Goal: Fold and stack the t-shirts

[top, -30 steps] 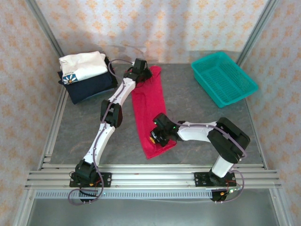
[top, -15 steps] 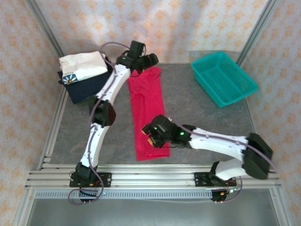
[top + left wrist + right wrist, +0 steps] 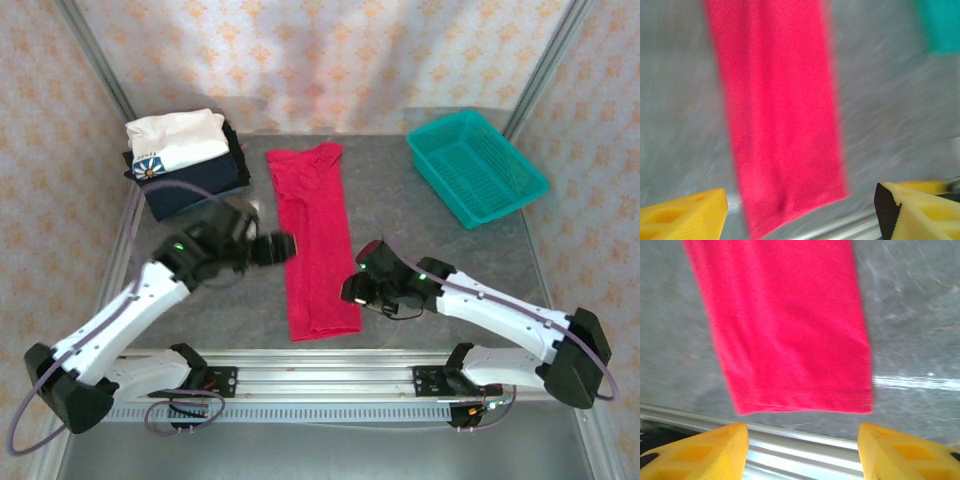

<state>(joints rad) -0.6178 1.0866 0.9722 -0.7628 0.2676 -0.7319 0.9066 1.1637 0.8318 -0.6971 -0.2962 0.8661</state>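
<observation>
No text can be read, even on the white t-shirt.

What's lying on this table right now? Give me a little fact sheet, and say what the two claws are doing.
Red t-shirt: flat on the table, a long narrow strip
Stack: white t-shirt on navy t-shirt, far left corner
Basket: teal, far right
Left gripper: open, empty, beside the red shirt's left edge
Right gripper: open, empty, by its near right corner
</observation>
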